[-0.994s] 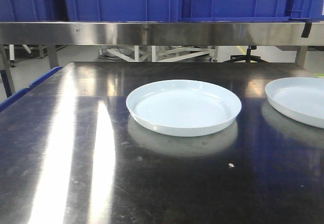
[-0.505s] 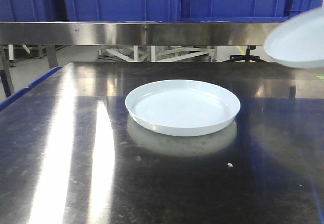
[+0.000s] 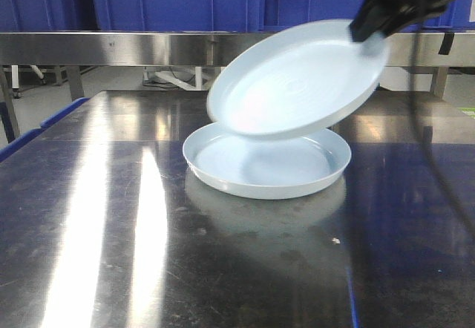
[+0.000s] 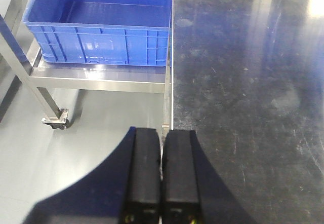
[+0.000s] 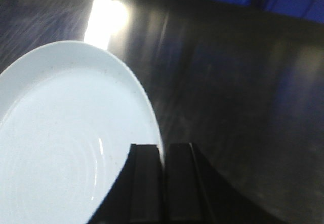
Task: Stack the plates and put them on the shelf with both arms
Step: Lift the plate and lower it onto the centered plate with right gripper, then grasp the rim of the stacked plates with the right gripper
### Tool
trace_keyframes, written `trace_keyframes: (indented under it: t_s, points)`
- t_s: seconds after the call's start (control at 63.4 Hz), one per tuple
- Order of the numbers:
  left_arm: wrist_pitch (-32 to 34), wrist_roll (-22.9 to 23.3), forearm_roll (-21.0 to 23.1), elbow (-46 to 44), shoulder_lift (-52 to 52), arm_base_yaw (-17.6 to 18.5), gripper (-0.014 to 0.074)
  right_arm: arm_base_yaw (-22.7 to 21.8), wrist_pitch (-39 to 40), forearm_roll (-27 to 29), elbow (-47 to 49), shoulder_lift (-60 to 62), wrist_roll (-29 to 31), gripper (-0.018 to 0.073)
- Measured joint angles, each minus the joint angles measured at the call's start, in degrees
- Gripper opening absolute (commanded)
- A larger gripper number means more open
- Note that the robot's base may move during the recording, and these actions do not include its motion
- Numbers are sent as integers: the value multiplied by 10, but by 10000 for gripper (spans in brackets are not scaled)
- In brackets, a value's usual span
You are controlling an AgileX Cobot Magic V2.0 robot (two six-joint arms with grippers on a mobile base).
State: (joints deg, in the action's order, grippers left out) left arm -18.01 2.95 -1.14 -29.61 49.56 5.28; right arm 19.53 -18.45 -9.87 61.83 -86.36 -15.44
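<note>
The desk is a dark, scratched steel tabletop carrying a long bright streak of reflected light from its near edge towards its far edge. Beyond the far edge a brushed steel shelf bears closed-sided blue crates, and under its rail a white frame and a black chair base stand on pale floor. Off the desk's left edge, an open blue crate sits on a low steel tier with a castored leg, over smooth grey floor.
</note>
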Motion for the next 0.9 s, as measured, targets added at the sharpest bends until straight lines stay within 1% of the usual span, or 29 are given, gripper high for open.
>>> trace_keyframes:
  t_s: [0.11, 0.158, 0.237, 0.252, 0.268, 0.3, 0.315, 0.331, 0.379, 0.41, 0.473, 0.773, 0.899]
  points:
    - [0, 0, 0, 0, 0, 0, 86, 11, 4, 0, 7, -30, 0, 28]
    - [0, 0, 0, 0, 0, 0, 86, 11, 3, 0, 8, -41, 0, 55]
    - [0, 0, 0, 0, 0, 0, 86, 11, 3, 0, 8, -58, 0, 188]
    - [0, 0, 0, 0, 0, 0, 86, 11, 3, 0, 8, -62, 0, 224]
    - [0, 0, 0, 0, 0, 0, 86, 11, 3, 0, 8, -65, 0, 282]
    - [0, 0, 0, 0, 0, 0, 86, 11, 3, 0, 8, -69, 0, 363]
    - [0, 0, 0, 0, 0, 0, 86, 11, 3, 0, 8, -71, 0, 419]
    - [0, 0, 0, 0, 0, 0, 86, 11, 3, 0, 8, -73, 0, 436]
    - [0, 0, 0, 0, 0, 0, 86, 11, 3, 0, 8, -77, 0, 529]
    - [0, 0, 0, 0, 0, 0, 86, 11, 3, 0, 8, -80, 0, 554]
    - [0, 0, 0, 0, 0, 0, 86, 11, 3, 0, 8, -85, 0, 557]
    - [0, 0, 0, 0, 0, 0, 86, 11, -5, 0, 12, -120, 0, 462]
    - [0, 0, 0, 0, 0, 0, 86, 11, -5, 0, 12, -132, 0, 436]
